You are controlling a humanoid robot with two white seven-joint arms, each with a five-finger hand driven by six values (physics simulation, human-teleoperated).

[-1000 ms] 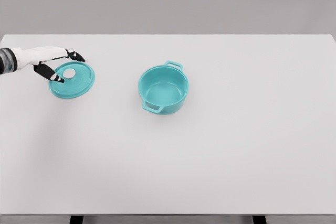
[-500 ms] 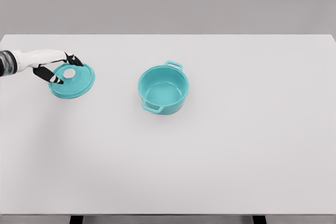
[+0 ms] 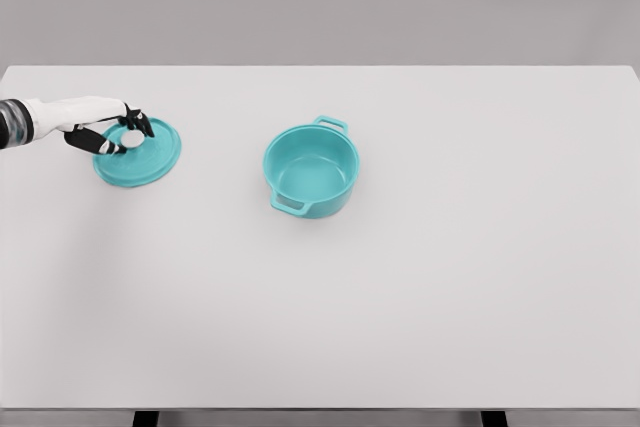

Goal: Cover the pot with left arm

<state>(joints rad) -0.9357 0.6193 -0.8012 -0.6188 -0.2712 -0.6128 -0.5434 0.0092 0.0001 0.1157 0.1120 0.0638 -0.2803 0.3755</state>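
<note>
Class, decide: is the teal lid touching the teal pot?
Apart. The head view shows the lid lying near the left hand, with bare white table plainly between it and the pot.

1. Left hand (image 3: 108, 133), fingers closed around the white knob (image 3: 132, 137) of the teal lid (image 3: 140, 157).
2. The lid lay on the white table (image 3: 400, 297).
3. The uncovered teal pot (image 3: 311, 169) stood well apart, to the right.
</note>
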